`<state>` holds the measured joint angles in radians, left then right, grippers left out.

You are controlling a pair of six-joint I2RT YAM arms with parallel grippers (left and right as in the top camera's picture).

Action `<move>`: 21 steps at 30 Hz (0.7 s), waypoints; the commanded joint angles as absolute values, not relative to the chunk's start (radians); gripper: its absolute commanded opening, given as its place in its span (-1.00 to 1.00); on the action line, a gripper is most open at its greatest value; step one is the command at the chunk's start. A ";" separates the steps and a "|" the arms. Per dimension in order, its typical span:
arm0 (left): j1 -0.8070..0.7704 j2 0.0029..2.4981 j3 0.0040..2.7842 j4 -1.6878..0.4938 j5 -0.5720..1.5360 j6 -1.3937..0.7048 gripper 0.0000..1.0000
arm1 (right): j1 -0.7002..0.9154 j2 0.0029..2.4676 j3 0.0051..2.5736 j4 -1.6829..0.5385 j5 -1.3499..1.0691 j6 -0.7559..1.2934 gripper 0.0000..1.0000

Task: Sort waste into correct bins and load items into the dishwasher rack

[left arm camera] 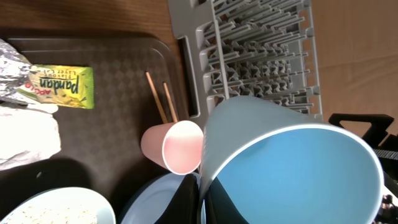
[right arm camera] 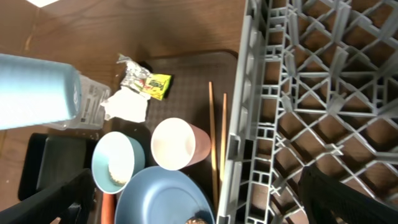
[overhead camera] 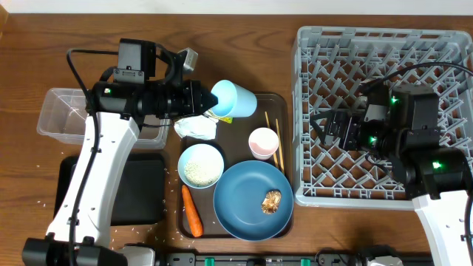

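Observation:
My left gripper (overhead camera: 212, 100) is shut on the wall of the small blue cup (overhead camera: 235, 99), held tipped on its side above the brown tray's back left. The left wrist view shows the blue cup (left arm camera: 292, 168) filling the lower right of the frame, its wall pinched between the black fingers (left arm camera: 183, 205). On the tray lie the white napkin (overhead camera: 196, 127), the yellow-green wrapper (left arm camera: 59, 87), the pink cup (overhead camera: 263, 142), the chopsticks (overhead camera: 277, 144), the bowl (overhead camera: 200, 164) with rice, the carrot (overhead camera: 192, 210) and the blue plate (overhead camera: 244, 207) bearing a brown lump (overhead camera: 271, 201). My right gripper (overhead camera: 325, 129) hangs open over the dishwasher rack (overhead camera: 384, 44).
The clear tub (overhead camera: 63, 114) stands at the left, and the black tray (overhead camera: 140, 188) lies in front of it, partly under my left arm. The brown serving tray (overhead camera: 284, 100) sits close against the rack's left wall. Rice grains are scattered on the table near the black tray.

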<state>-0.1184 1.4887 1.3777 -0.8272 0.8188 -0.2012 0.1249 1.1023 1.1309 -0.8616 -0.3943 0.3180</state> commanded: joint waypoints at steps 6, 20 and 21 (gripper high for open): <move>-0.113 1.483 1.394 -0.821 0.908 -0.180 -0.88 | 0.134 1.102 1.149 -0.834 -0.572 0.299 0.98; -0.113 1.483 1.394 -0.809 1.026 -0.181 -0.86 | 0.268 1.059 1.149 -0.643 -0.741 0.371 0.95; -0.113 1.483 1.394 -0.804 1.033 -0.181 -0.88 | 0.274 1.053 1.149 -0.633 -0.741 0.370 0.96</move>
